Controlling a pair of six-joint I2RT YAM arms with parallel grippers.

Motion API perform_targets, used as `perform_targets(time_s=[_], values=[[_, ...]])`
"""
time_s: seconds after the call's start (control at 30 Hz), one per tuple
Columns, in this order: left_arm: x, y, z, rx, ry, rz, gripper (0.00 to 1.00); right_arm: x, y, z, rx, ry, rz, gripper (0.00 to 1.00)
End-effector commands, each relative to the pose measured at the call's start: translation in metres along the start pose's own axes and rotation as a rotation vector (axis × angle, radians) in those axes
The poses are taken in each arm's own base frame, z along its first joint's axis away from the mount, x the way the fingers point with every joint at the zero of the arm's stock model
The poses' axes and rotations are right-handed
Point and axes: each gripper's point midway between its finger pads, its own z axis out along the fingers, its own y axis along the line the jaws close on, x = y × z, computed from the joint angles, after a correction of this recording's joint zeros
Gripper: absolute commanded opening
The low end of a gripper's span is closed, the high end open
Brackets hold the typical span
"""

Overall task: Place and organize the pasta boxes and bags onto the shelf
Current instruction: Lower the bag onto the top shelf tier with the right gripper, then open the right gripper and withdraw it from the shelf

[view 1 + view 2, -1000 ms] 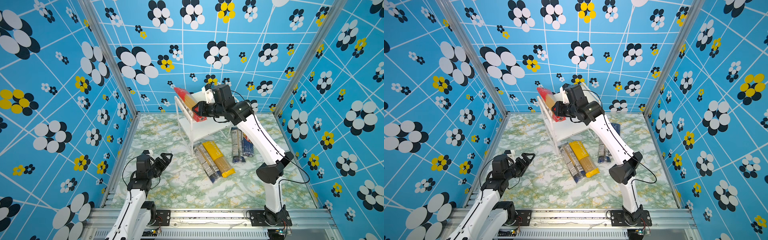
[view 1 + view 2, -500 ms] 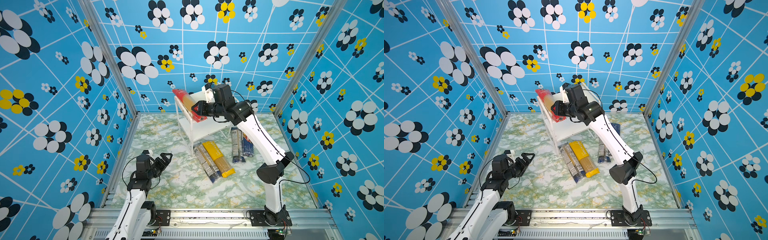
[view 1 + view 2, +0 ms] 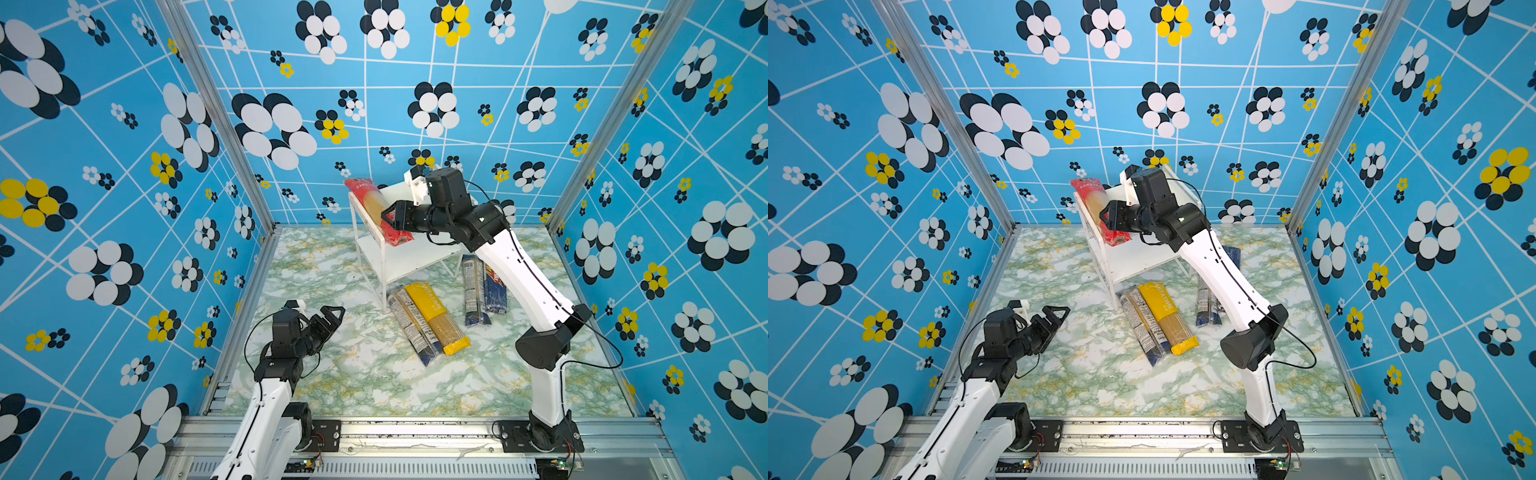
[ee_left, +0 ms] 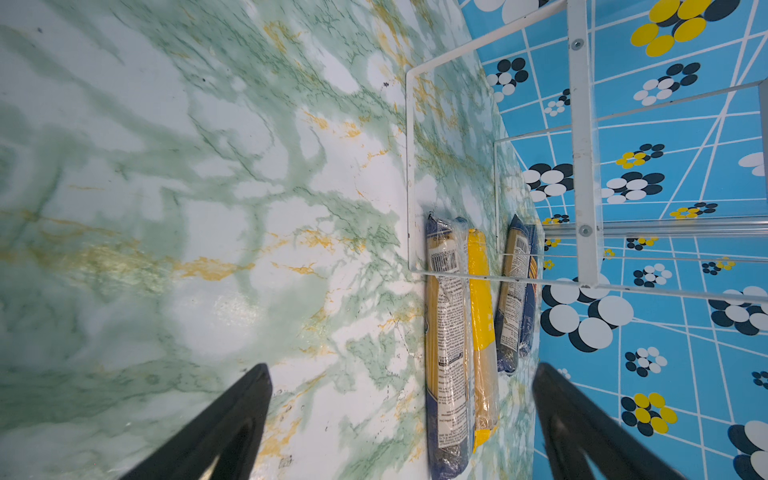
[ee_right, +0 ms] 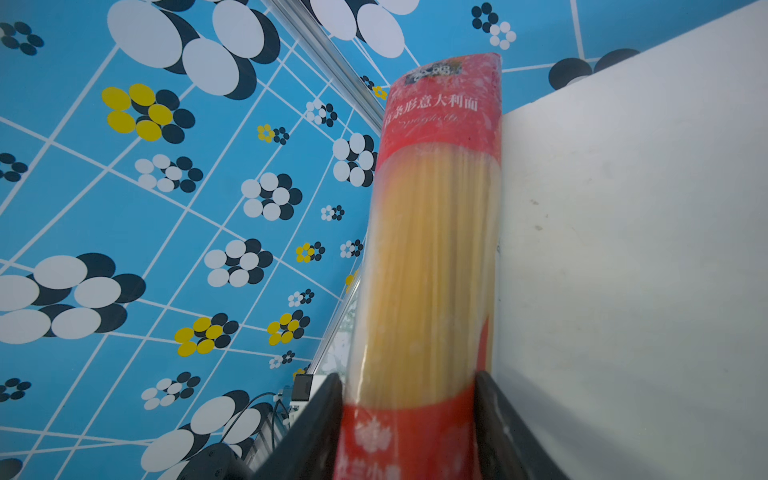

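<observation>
Since a second ago the left gripper (image 3: 327,318) has not moved: it hovers low over the glossy green-veined marble table (image 3: 374,374), black fingers spread wide, nothing between them.

On the shelf (image 3: 411,262), with its matte white boards on a thin white frame, the red-ended pack (image 3: 374,203) lies along the left edge of the top tier. Its far end has swung slightly leftward. It is a slim, crinkly film tube, with pale strands showing through its clear middle.

The right gripper (image 3: 390,217) brackets the pack's near red end. In the right wrist view the fingers sit against both sides, but I cannot tell whether they press or merely flank it.

The four packs on the table below are unchanged. The first navy-ended pack (image 3: 409,324) touches the yellow pack (image 3: 432,316). Further right, the second navy-ended pack (image 3: 473,286) lies against the flat-sided navy box (image 3: 494,286).
</observation>
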Motion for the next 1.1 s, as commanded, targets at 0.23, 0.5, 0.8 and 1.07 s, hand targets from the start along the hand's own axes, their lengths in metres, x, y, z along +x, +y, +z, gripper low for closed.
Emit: perform_targets(time_s=[0.23, 0.5, 0.8, 1.07], values=[[0.001, 0.002, -0.002, -0.001, -0.002, 0.007, 0.99, -0.015, 0.019, -0.03, -0.058, -0.049, -0.049, 0.61], [0.0, 0.0, -0.003, 0.003, -0.004, 0.008, 0.99, -0.01, 0.018, -0.043, -0.037, -0.021, -0.103, 0.66], [-0.002, -0.004, -0.003, 0.019, -0.006, -0.003, 0.99, 0.002, 0.017, -0.06, -0.016, 0.036, -0.197, 0.7], [0.0, -0.006, -0.003, 0.029, -0.001, -0.017, 0.99, 0.012, 0.009, -0.08, 0.029, 0.069, -0.253, 0.71]])
